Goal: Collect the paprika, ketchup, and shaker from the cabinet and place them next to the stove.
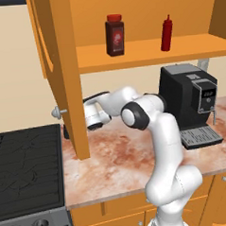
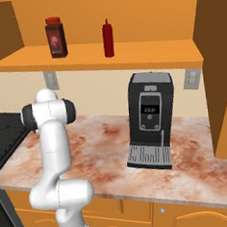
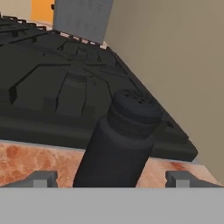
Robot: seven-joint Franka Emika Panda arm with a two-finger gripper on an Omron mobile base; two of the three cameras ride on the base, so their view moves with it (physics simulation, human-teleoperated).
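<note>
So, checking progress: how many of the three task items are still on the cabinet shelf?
2. The paprika stands left on the cabinet shelf, the ketchup right of it. The shaker is already on the counter beside the stove.

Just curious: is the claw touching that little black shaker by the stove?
Apart. In the hand view the claw stands open, with counter showing between each fingertip and the shaker.

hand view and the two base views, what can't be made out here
- Small black shaker with a holed top: base cut off at the bottom of the hand view.
- End effector: hand view shows the tips spread wide; in the left base view the orange wooden cabinet door hides it.
- Black cooktop: cut by the right base view's left edge.
</note>
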